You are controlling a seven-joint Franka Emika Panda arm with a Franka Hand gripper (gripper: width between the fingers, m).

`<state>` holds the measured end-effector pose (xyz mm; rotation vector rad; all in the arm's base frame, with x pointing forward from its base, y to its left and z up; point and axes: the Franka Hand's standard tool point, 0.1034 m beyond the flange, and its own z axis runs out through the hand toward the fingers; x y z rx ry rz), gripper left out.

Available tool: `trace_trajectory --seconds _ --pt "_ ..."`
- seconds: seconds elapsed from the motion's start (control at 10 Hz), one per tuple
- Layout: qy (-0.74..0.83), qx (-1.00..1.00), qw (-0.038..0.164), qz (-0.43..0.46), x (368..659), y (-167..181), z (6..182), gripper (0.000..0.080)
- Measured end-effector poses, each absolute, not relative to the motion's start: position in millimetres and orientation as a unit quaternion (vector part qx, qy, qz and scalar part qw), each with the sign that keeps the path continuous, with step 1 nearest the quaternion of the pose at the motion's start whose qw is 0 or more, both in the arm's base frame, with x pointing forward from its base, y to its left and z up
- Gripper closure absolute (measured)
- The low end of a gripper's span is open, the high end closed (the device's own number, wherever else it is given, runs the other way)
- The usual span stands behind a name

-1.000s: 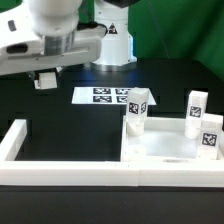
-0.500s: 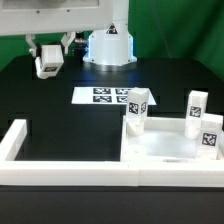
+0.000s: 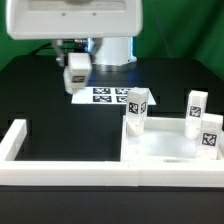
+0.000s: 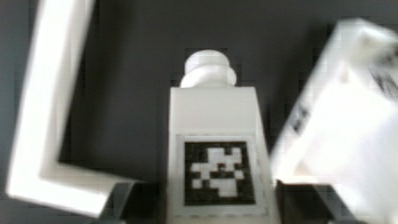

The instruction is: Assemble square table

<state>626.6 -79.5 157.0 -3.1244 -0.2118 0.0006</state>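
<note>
I am carrying the fourth leg [image 3: 76, 71] across toward the square table [image 3: 165, 152]; half a second ago it was hanging well off on the exterior view's left, and now it is hovering just beside the marker board [image 3: 108, 96], on that board's left edge in the exterior view. My claw [image 3: 76, 60] is narrowed around the leg's upper end, and the wrist view is showing the tagged leg [image 4: 215, 140] running straight out between my fingers with its round peg at the far tip.

I am judging this as the transport step: three legs [image 3: 137, 109] are standing on the slab already, so this one is heading for the remaining corner hole, which I cannot make out clearly from here.

For room, the black worktop [image 3: 40, 100] between the marker board and the square table is lying open, so I am finding a free lane across. The edges to mind are the white border wall [image 3: 60, 165] hugging the square table's near side and left arm, and the nearest standing leg, which is rising just in front of the marker board's right end and could be clipped if I am travelling too low.
</note>
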Motion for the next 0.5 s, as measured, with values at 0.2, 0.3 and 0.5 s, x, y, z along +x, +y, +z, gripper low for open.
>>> trace_trajectory --seconds 0.2,0.3,0.5 --pt "-0.052 -0.997 0.0 -0.065 663.8 -53.2 169.1 0.0509" --pt "-0.058 -0.993 -0.013 -0.1 665.2 -61.9 168.3 0.0509" --pt "-0.066 -0.983 -0.041 -0.168 662.7 -73.9 166.2 0.0509"
